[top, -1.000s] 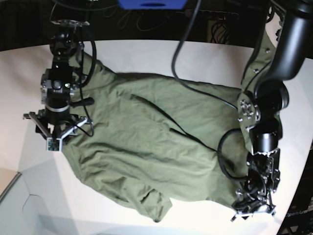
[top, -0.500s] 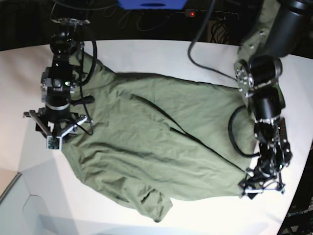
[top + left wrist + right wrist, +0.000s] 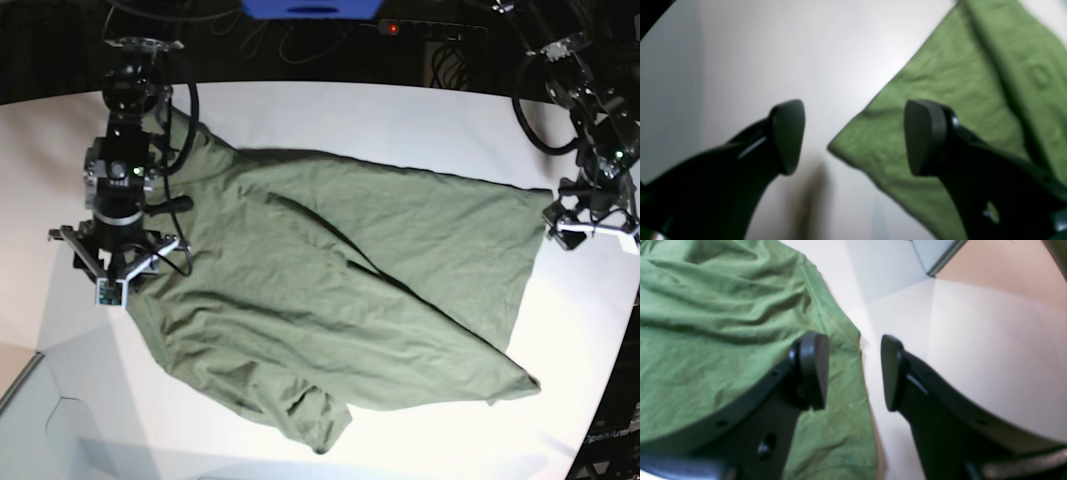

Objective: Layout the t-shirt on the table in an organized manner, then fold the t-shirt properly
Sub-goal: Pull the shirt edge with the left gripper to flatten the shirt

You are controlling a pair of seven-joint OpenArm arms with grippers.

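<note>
White table (image 3: 400, 110) — rumpled olive t-shirt (image 3: 330, 290) spread across it

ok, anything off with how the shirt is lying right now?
Yes. The t-shirt lies askew on the table, not flat: a long diagonal fold ridge crosses its middle, and the near edge is bunched up around. Both grippers, left and right, are open, holding nothing.

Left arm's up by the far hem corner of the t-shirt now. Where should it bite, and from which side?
Take the pointed hem corner of the t-shirt, coming in from the bare table side. The corner lies flat well below the left gripper's open jaws.
</note>
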